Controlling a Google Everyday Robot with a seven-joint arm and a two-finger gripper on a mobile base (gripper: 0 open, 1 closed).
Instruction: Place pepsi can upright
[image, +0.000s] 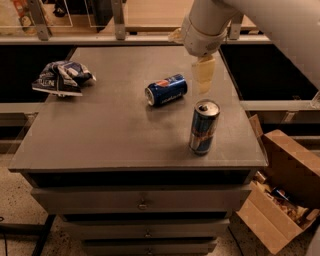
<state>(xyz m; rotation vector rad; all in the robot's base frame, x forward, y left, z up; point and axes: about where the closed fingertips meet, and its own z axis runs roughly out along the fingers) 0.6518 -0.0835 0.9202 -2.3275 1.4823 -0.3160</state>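
The pepsi can (166, 90) is dark blue with a red-white logo, white lettering and a silver end. The tall can (204, 127) is blue and silver with red marks. The bag (62, 77) is blue-white, the counter (100, 135) grey and the box (290, 165) brown. The end effector (202, 75), pale yellow under a white arm (210, 25), hangs just right of the pepsi can.

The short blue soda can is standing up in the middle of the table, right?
Not quite. The camera view shows the short blue soda can lying on its side in the middle of the table. The gripper hovers beside it.
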